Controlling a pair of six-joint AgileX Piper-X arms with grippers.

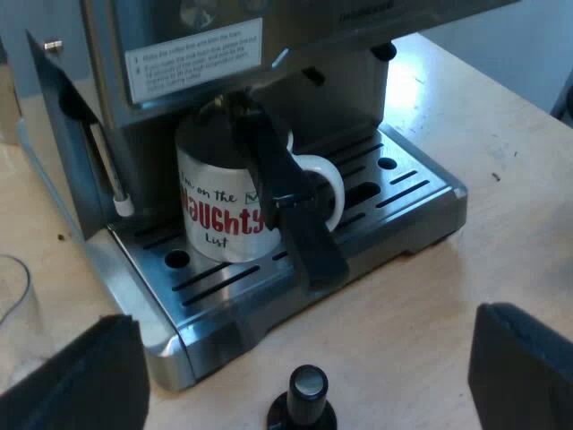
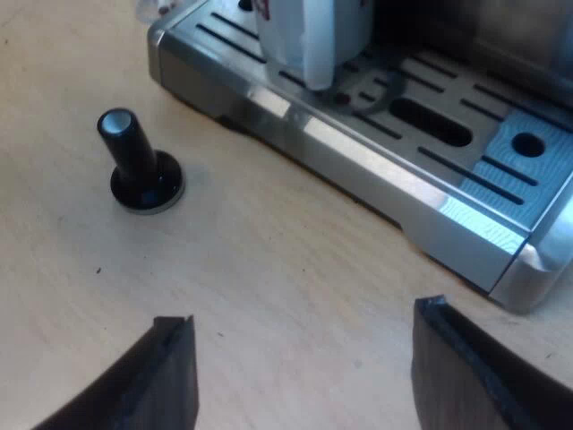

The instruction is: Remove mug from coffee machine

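Big white mug (image 1: 224, 210) with red "NAUGHTY" letters, upright on the slotted drip tray (image 1: 394, 193) of the espresso machine (image 1: 179, 54), right under the spout, with the holder's dark handle (image 1: 291, 206) slanting across the mug's front and out past the tray's front edge. On the wooden tabletop (image 2: 269, 269), a tamper (image 1: 306, 403) with a black knob standing near the tray's front edge, and a clear glass (image 1: 13, 305) beside the machine. Over the tabletop in front of the tray, the left gripper (image 1: 304, 367), fingers far apart and empty; low by the tray's corner, the right gripper (image 2: 304, 367), fingers far apart and empty too.
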